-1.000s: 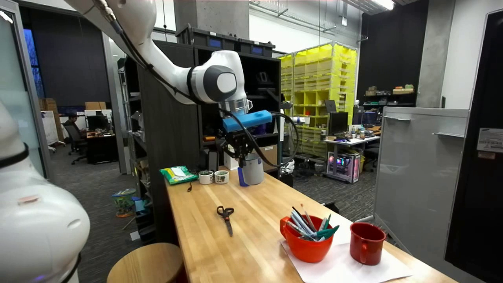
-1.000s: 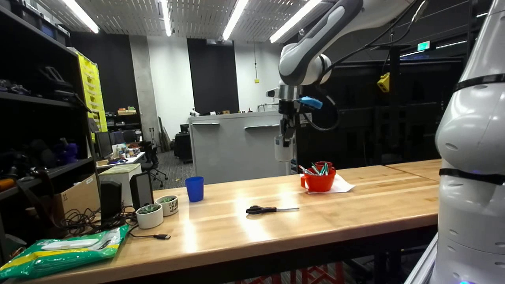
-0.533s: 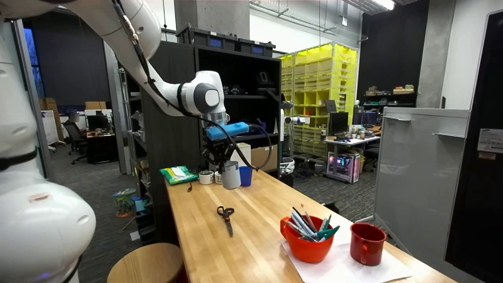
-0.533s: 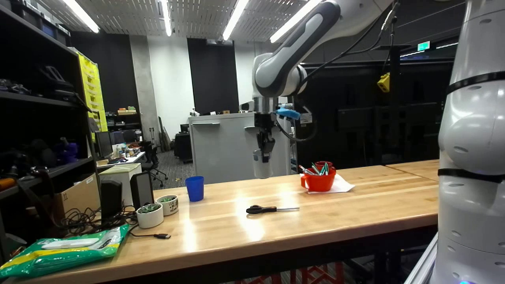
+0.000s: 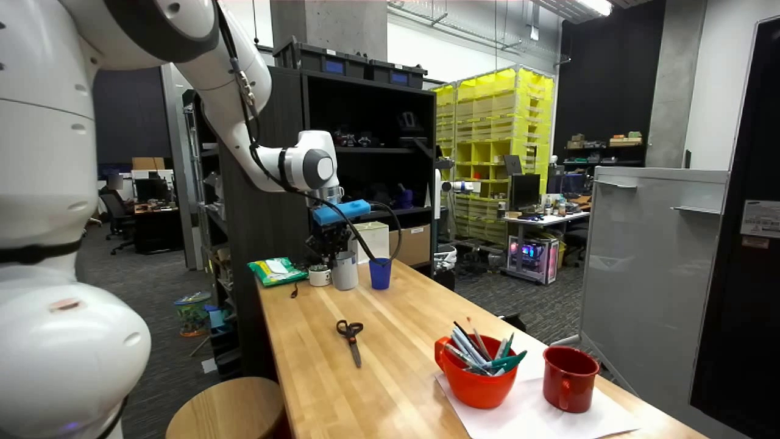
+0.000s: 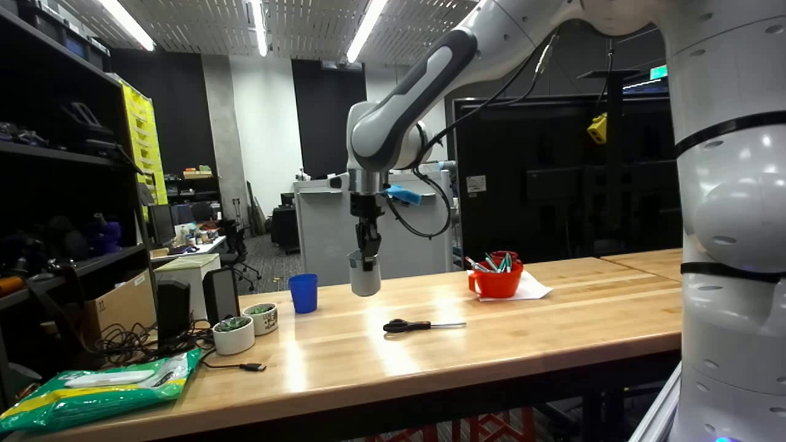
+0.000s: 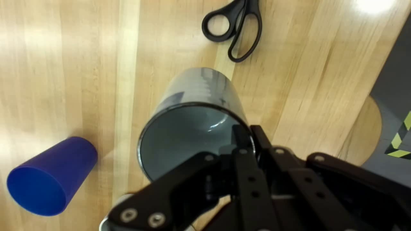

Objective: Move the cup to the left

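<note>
The tool (image 7: 249, 133) clamps the rim of the whitish cup (image 7: 194, 120), 1 finger inside and 1 outside, holding it roughly upright above the surface (image 6: 552, 313); in the wrist view the cup shows between a blue cup (image 7: 56, 173) and black-handled scissors (image 7: 233, 17), and the red bowl (image 5: 478, 385) stands well apart
</note>
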Controlling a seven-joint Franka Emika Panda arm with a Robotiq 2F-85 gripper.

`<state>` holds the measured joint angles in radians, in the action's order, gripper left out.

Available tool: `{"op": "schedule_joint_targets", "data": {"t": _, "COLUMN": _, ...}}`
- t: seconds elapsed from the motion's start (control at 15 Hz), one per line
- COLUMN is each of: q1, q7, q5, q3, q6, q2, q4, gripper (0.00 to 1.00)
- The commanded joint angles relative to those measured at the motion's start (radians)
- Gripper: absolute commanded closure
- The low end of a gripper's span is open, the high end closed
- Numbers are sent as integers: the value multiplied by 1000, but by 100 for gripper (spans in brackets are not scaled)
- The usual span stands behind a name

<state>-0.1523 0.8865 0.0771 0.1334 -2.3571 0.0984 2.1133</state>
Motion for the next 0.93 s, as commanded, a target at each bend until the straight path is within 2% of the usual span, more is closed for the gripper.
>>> {"op": "schedule_joint_targets", "data": {"t": 0.0, "q1": -6, "q7": -59, "q5": 3, "q3": 30, "q6": 10, "q2": 103, "q4": -129, "gripper": 98}}
{"op": "schedule_joint_targets", "data": {"t": 0.53, "q1": -18, "q7": -140, "q5": 8, "q3": 79, "q6": 62, "q2": 324, "q4": -429, "gripper": 98}}
{"op": "schedule_joint_targets", "data": {"t": 0.87, "q1": -48, "q7": -176, "q5": 27, "q3": 84, "q6": 95, "q2": 463, "q4": -569, "gripper": 98}}
